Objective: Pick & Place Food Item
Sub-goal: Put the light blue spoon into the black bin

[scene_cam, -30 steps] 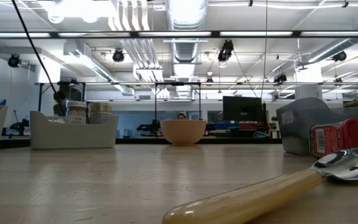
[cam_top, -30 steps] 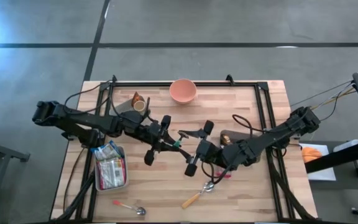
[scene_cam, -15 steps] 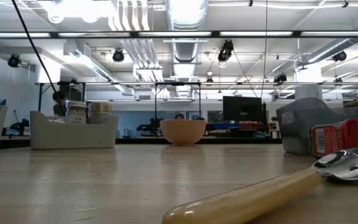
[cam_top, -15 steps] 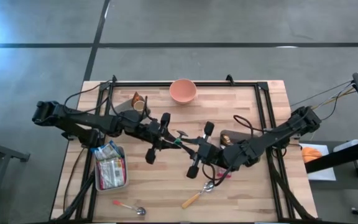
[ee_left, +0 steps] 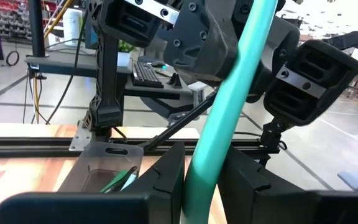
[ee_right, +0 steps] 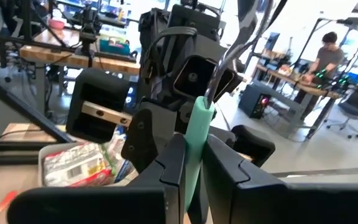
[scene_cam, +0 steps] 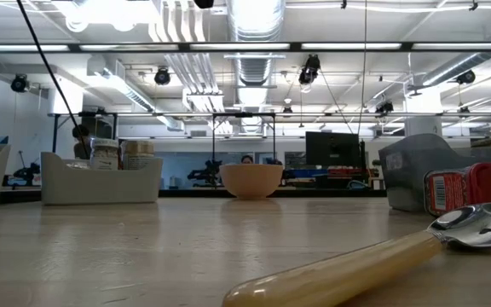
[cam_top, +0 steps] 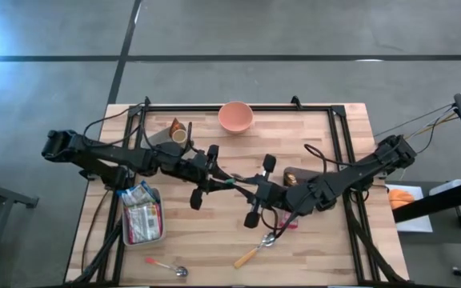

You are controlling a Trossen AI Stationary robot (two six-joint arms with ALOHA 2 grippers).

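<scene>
The teal handle [ee_left: 225, 93] is running past the picture's edge; both hands are hiding its ends.

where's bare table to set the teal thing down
Free: the wood between the pink bowl and the right rail, and the near strip between the plastic bin of packets and the yellow-handled spoon. Crowded: mid-table, where left hand and right hand both grip the teal utensil.

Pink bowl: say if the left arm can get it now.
Probably not: left gripper and right gripper both clamp one teal utensil, though nothing blocks the way to the pink bowl.
</scene>
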